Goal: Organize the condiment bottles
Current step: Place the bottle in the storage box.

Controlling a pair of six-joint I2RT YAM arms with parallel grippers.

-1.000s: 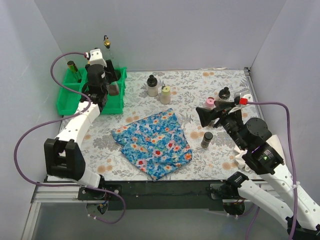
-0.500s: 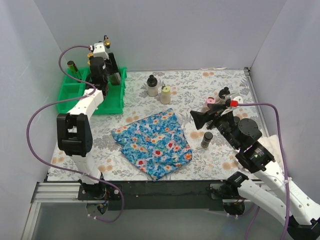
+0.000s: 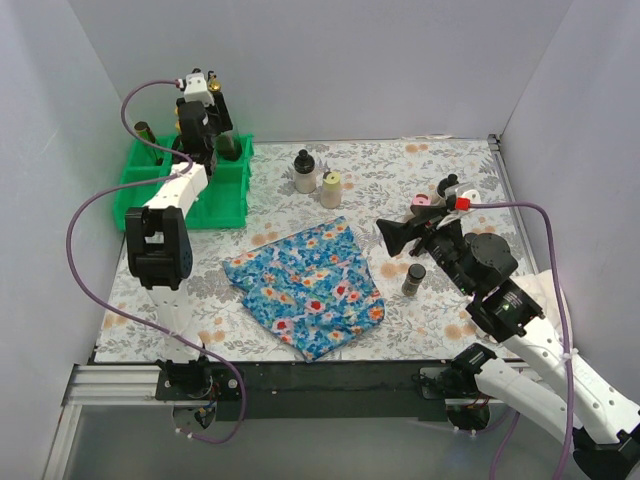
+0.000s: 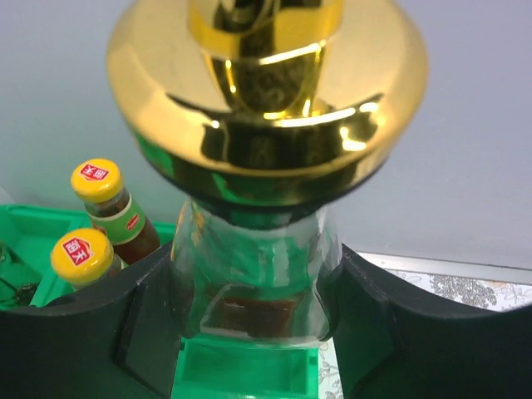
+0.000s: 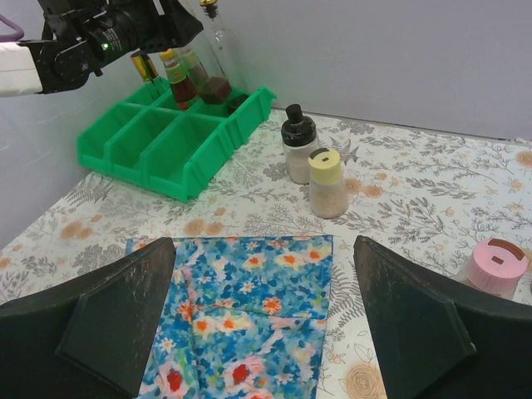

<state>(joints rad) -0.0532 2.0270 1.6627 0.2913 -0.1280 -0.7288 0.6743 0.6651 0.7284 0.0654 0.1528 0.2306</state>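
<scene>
glass bottle (image 4: 253, 274) is looking top-heavy, slick and breakable; left gripper (image 4: 253, 320) is clamping its neck, right gripper (image 5: 262, 274) is gaping empty.

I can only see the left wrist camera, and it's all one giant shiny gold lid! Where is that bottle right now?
Observer: The left gripper holds the tall gold-topped bottle at the green tray's back right corner.
Operator: What's the other arm doing?
Observer: The right gripper is open and empty, near the blue floral cloth.
Operator: Any bottles outside the tray?
Observer: Yes, a black-capped white bottle and a cream shaker stand together on the table.
</scene>
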